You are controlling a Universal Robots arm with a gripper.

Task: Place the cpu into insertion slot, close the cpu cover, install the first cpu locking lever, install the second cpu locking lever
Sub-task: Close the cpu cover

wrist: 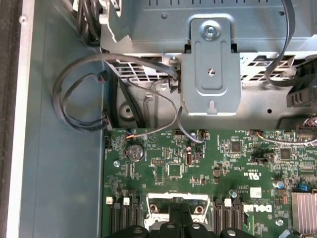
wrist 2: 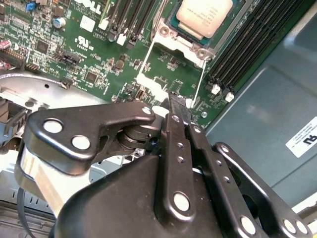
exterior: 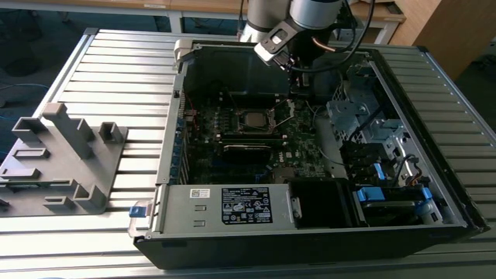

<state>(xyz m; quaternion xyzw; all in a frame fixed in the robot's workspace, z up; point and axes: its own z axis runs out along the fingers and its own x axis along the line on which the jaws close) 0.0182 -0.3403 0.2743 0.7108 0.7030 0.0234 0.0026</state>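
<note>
While near the cpu cover (wrist 2: 183,42), claw (wrist 2: 176,106) fully closed.

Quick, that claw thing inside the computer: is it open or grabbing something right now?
Gripper: shut, with nothing visible in its grip.

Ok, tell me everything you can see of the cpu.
The cpu is a small flat square chip with a pale, dull silvery metal top and rounded corners. It lies flat in the insertion slot on the green motherboard, with a silvery metal frame along one edge. The second wrist view cuts off part of it. The gripper is apart from it, not touching.
</note>
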